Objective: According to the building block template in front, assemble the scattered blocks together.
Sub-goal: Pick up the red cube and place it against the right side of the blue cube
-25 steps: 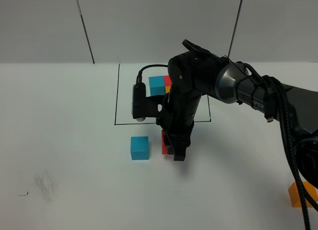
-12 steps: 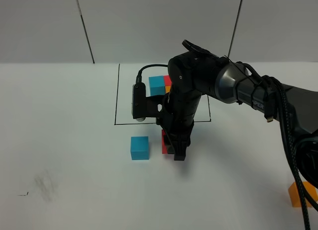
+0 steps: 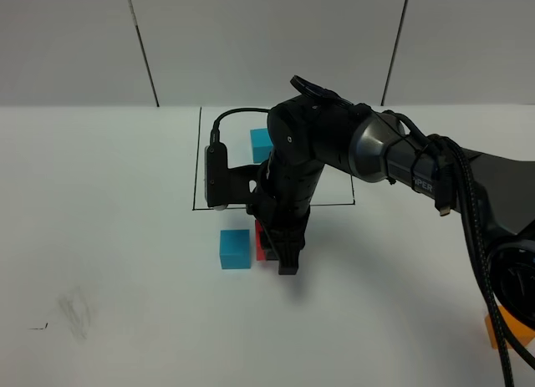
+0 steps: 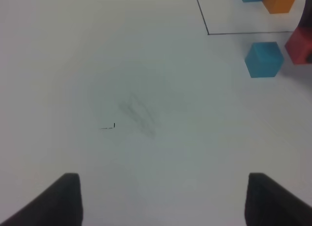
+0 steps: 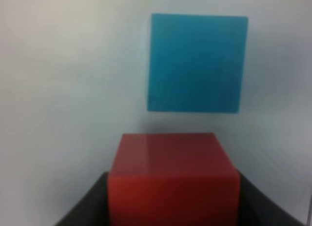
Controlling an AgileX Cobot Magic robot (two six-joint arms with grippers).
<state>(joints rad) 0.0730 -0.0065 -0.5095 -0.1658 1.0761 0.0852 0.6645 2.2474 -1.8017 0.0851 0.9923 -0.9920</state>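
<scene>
My right gripper [image 3: 281, 257] reaches across the middle and is shut on the red cube [image 3: 262, 243], low over the table, just right of the loose cyan-blue cube [image 3: 236, 249]. In the right wrist view the red cube [image 5: 173, 179] sits between the fingers [image 5: 85, 206], with the blue cube [image 5: 195, 62] a small gap beyond it. The loose orange cube [image 3: 512, 335] lies at the front right edge, partly behind a cable. The template's cyan cube [image 3: 262, 141] shows inside the black frame [image 3: 197, 165]; its red and orange cubes are hidden by the arm. My left gripper [image 4: 163, 179] is open and empty.
The left wrist view shows the blue cube [image 4: 264, 59], the red cube [image 4: 300, 45], the template's orange cube [image 4: 279, 0] and the frame line [image 4: 243, 33]. A grey smudge [image 3: 75, 310] and a small black mark [image 3: 38, 327] lie on the white table at front left.
My right gripper has moved left with the red cube, bringing it close beside the blue cube. The arm now covers more of the template.
</scene>
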